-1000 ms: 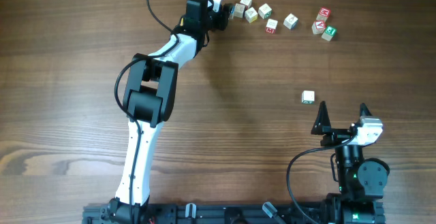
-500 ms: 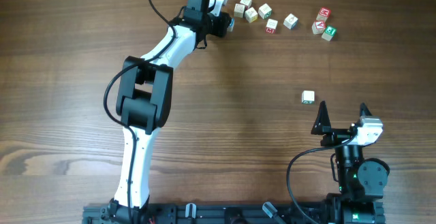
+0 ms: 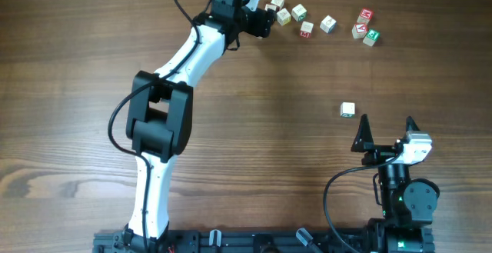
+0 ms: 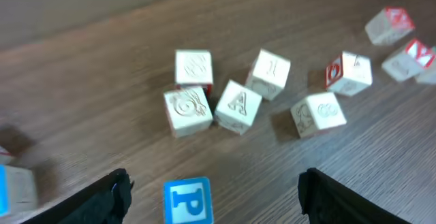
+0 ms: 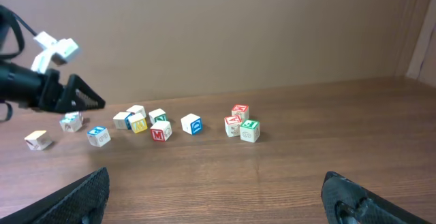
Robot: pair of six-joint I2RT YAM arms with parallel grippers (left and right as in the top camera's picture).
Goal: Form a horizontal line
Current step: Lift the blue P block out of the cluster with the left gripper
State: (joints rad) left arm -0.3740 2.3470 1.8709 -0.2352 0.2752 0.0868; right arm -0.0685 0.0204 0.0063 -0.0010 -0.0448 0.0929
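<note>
The left gripper (image 4: 213,182) is holding its fingers spread wide, and the blue P cube (image 4: 187,200) is sitting loose on the table below them, touching neither finger. A pale cube (image 4: 13,187) with a blue side is lying outside the fingers, beside the P cube but apart from it, not touching. Just beyond the P cube, the A cube (image 4: 237,106) is sitting among other cream cubes (image 4: 193,67). Well away from the P cube, the right gripper (image 3: 387,121) is resting with its fingers apart, gripping nothing.
</note>
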